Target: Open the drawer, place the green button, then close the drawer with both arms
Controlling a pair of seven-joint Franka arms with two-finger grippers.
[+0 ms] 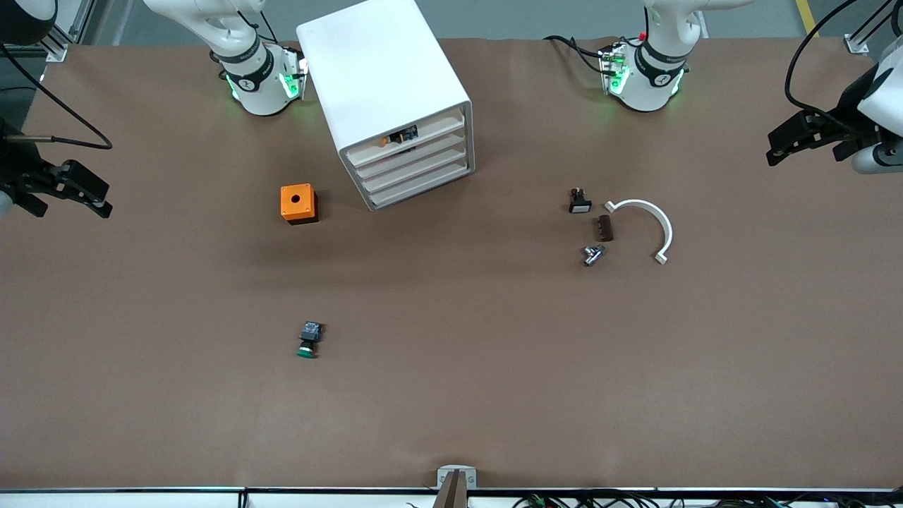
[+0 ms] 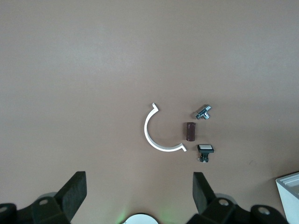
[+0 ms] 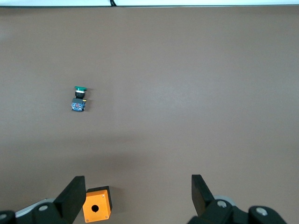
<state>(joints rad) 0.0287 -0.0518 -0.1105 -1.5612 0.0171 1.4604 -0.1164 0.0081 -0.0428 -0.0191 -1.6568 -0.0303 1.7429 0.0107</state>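
Both arms are waiting high at the table's ends, left gripper and right gripper spread wide and empty, as the button is lying nearer the camera than the closed drawer.

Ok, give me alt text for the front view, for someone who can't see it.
A white cabinet with three shut drawers stands on a brown table; the green-capped button lies nearer the camera than an orange box. The left gripper and right gripper wait open at the table's ends.
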